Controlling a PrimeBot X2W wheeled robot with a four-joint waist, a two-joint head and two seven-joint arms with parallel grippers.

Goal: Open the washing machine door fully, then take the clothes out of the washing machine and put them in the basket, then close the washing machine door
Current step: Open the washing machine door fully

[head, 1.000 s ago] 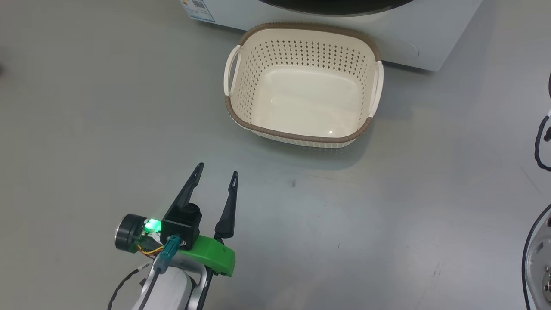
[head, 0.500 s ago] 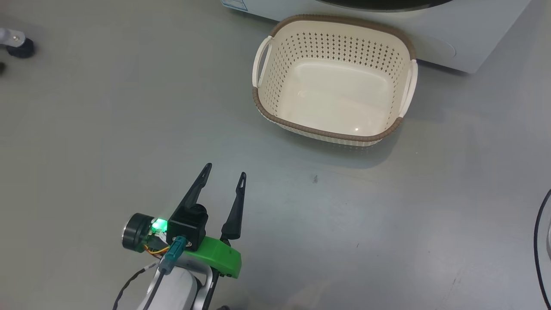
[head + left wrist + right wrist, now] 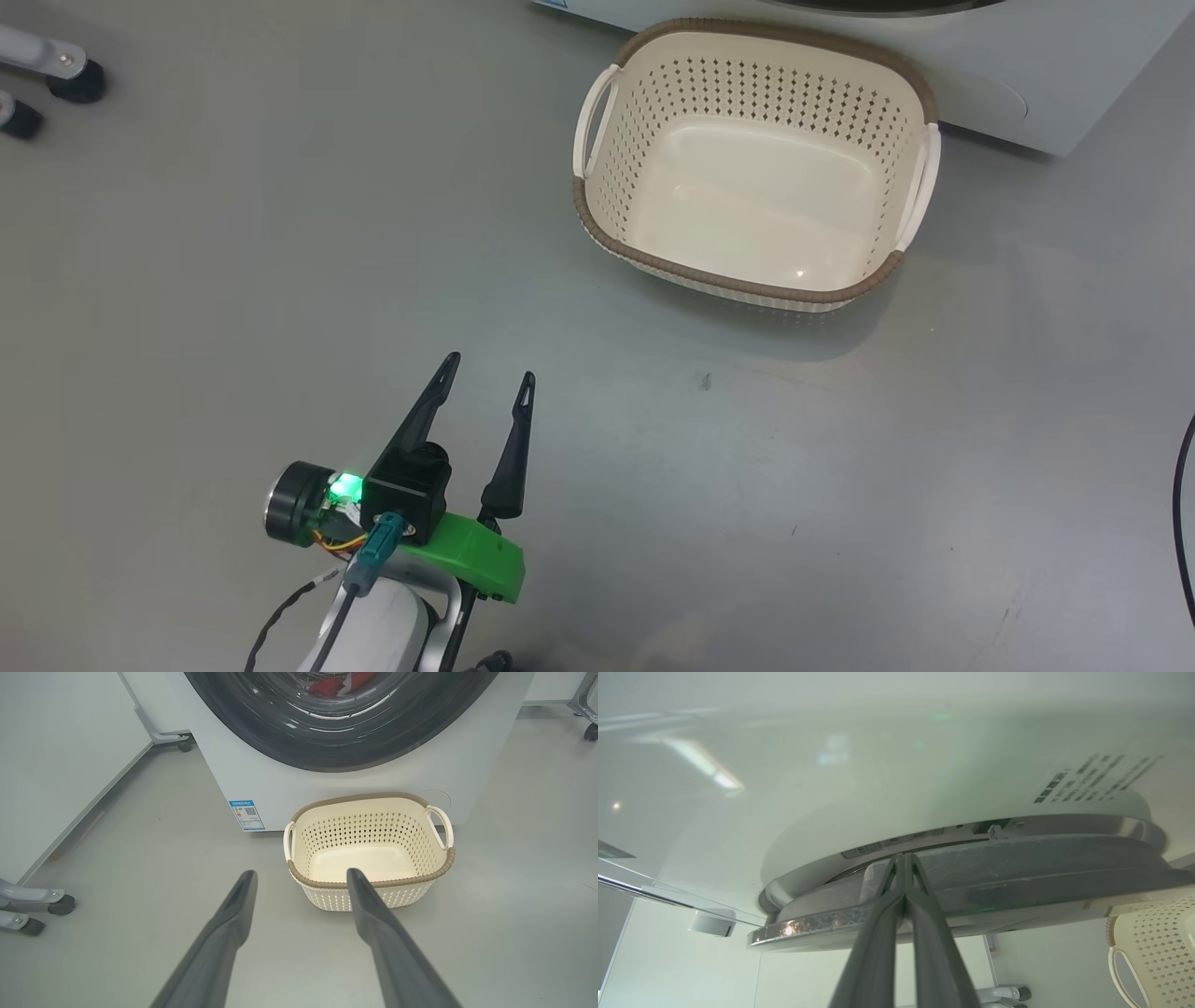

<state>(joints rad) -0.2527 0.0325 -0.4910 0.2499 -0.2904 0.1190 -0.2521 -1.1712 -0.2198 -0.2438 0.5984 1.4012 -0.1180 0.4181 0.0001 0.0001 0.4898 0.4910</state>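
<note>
The cream basket (image 3: pixel 747 280) stands empty on the grey floor, right in front of the white washing machine (image 3: pixel 980 56). My left gripper (image 3: pixel 490 367) hovers open and empty over the floor, short of the basket's near left corner. In the left wrist view the washing machine door (image 3: pixel 336 742) shows its black ring, with red clothes (image 3: pixel 327 683) behind the glass and the basket (image 3: pixel 420 878) below. My right gripper (image 3: pixel 904 857) is shut, its tips tucked at the door's grey rim (image 3: pixel 1017 872) under the machine's front (image 3: pixel 878 788). Whether they touch the rim I cannot tell.
Castor feet of a metal frame (image 3: pixel 75 79) stand at the far left (image 3: pixel 56 903), beside a white panel (image 3: pixel 60 765). A black cable (image 3: pixel 1184 523) hangs at the right edge. A corner of the basket (image 3: pixel 1153 947) lies at the lower right of my right wrist view.
The head camera has swung, so the basket and the washing machine sit further right in the picture. My left gripper keeps the same open pose.
</note>
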